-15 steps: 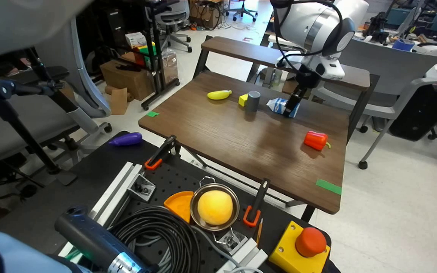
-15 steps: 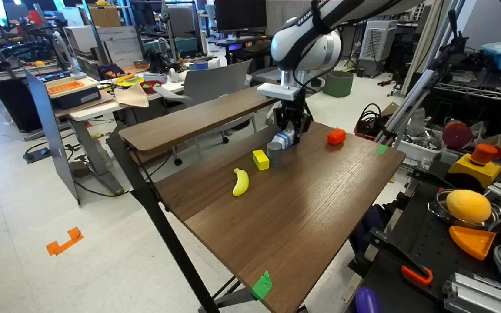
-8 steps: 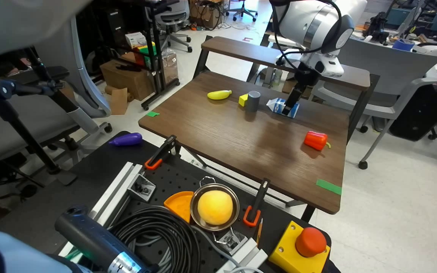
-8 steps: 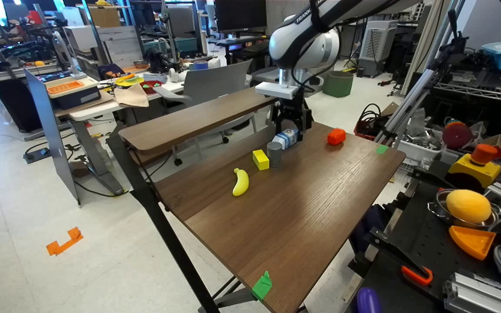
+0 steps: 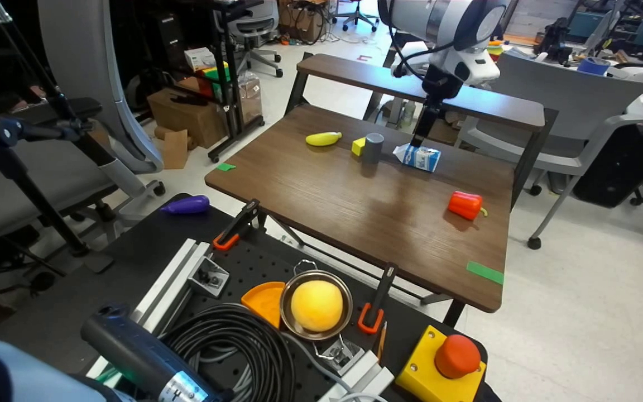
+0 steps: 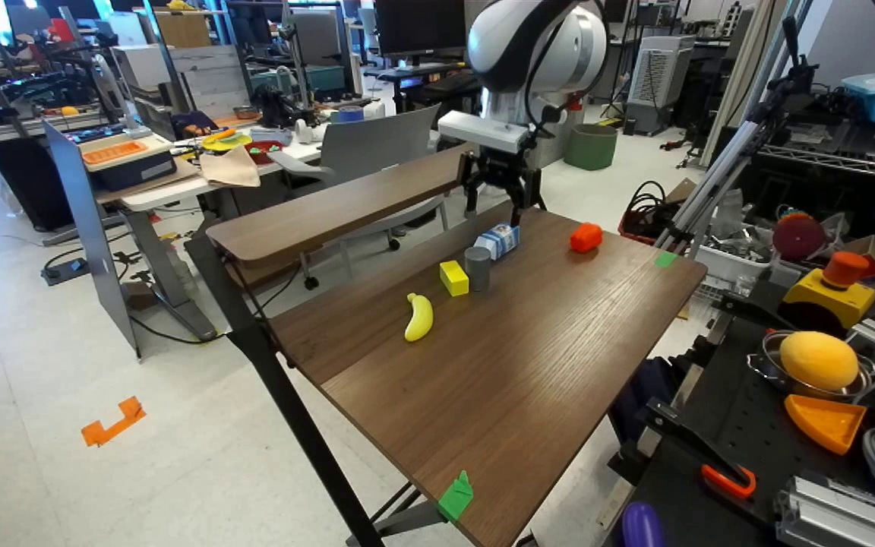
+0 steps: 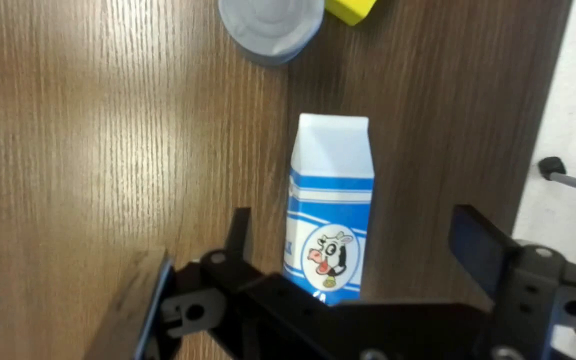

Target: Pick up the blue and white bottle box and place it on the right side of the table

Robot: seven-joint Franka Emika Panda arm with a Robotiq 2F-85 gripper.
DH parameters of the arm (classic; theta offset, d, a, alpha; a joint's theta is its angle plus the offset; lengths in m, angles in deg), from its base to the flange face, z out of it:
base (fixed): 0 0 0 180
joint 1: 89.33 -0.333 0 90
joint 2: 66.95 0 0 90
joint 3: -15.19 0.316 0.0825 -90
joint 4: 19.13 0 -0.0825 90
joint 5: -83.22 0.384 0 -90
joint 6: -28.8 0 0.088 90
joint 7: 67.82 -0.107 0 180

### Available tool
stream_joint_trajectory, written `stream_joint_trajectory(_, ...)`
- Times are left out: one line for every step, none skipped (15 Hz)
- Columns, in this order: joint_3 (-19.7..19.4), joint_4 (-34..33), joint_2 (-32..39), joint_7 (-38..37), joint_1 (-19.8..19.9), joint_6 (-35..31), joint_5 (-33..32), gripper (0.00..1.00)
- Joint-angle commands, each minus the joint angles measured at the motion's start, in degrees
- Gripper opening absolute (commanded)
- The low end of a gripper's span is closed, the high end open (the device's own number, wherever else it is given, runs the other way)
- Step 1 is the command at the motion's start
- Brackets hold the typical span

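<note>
Blue and white bottle box (image 5: 423, 159): lying on its side on the table (image 5: 321, 195), near the long edge by the raised shelf (image 5: 355, 76).
Gripper (image 7: 354, 230): above the box, fingers (image 7: 475, 250) spread, one to each side in the wrist view; contact is hard to judge.
Gray cylinder (image 6: 478, 269): upright near the box's peaked end.
Yellow block (image 6: 453, 278): beside the cylinder.
Red pepper (image 5: 465, 205): near a short edge.
</note>
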Motion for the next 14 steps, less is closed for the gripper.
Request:
stream_joint_trajectory(0.7,13.9,-12.4,4.4,-1.7,-9.4,0.0,1.0)
stream_joint_trajectory(1.2,16.7,-15.0,5.7,-2.1,-11.3,0.2,1.0)
stream_joint_trajectory(1.6,19.3,-17.2,6.8,-2.4,-13.1,0.4,1.0)
stream_joint_trajectory(2.1,21.7,-19.5,8.1,-2.6,-14.3,0.7,1.0)
stream_joint_trajectory(2.9,23.8,-21.4,9.5,-2.5,-15.3,1.3,1.0)
stream_joint_trajectory(4.9,25.6,-23.3,12.6,-1.3,-15.1,3.3,1.0)
stream_joint_trajectory(7.3,26.9,-25.0,16.5,0.3,-12.8,5.9,1.0)
stream_joint_trajectory(3.5,21.2,-20.1,11.0,-2.5,-12.5,3.0,1.0)
stream_joint_trajectory(4.6,23.0,-21.8,13.3,-2.1,-12.5,4.5,1.0)
stream_joint_trajectory(5.1,24.4,-23.0,14.4,-1.9,-12.4,5.2,1.0)
stream_joint_trajectory(5.3,25.1,-23.7,14.9,-1.7,-12.4,5.3,1.0)
stream_joint_trajectory(5.4,25.5,-24.0,15.2,-1.6,-12.4,5.4,1.0)
stream_joint_trajectory(5.4,25.7,-24.0,15.3,-1.5,-12.4,5.4,1.0)
stream_joint_trajectory(5.4,25.7,-24.0,15.5,-1.4,-12.4,5.4,1.0)
